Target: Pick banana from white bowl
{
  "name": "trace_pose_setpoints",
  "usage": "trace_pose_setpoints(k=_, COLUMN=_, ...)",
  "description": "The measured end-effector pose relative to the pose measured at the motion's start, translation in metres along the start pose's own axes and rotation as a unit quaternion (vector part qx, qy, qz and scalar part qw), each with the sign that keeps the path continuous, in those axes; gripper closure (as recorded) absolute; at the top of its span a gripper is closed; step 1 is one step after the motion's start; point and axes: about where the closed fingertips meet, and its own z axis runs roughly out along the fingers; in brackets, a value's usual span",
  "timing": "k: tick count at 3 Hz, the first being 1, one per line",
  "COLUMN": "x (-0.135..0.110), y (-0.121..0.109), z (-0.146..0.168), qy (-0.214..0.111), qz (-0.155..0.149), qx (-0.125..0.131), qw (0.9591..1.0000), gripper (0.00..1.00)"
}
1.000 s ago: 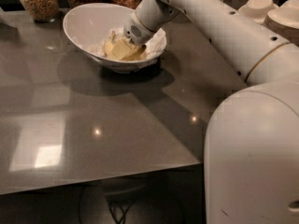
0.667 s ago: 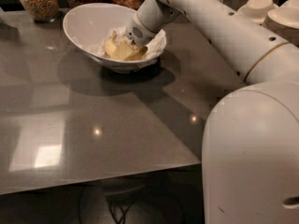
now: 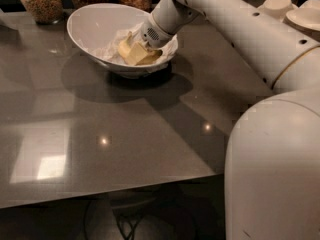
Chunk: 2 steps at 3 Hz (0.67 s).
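A white robot arm (image 3: pixel 240 31) reaches across a glossy dark grey table (image 3: pixel 125 134) and down into a large white bowl (image 3: pixel 95 29) near the table's far edge. The gripper (image 3: pixel 136 46) at the arm's end sits inside the bowl's right half, pressed close against the banana (image 3: pixel 143 58). The banana is a pale yellow piece lying low in the bowl toward its near right wall, on what looks like crumpled white paper (image 3: pixel 114 51). Whether the gripper has clamped onto the banana or merely rests on it cannot be told, as the wrist housing covers the contact. The bowl's rim rises higher at the left and back than at the right. Behind the bowl, 4 glass jars (image 3: pixel 42 1) holding brownish dry goods line the rear of the table. At upper right, beyond the arm, stand pale beige bowls (image 3: pixel 277 6). The robot's rounded white body (image 3: pixel 275 174) fills the lower right foreground, and ceiling lights glint on the tabletop.
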Motion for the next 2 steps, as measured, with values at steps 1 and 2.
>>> trace_pose_setpoints(k=1, x=-0.002, y=0.004, z=-0.01, qy=-0.013, qz=-0.002, qx=0.008, qw=0.9999, gripper=1.0)
trace_pose_setpoints(k=2, x=-0.005, y=0.014, z=-0.024, qy=-0.034, qz=-0.006, qx=0.012, qw=0.9993, gripper=1.0)
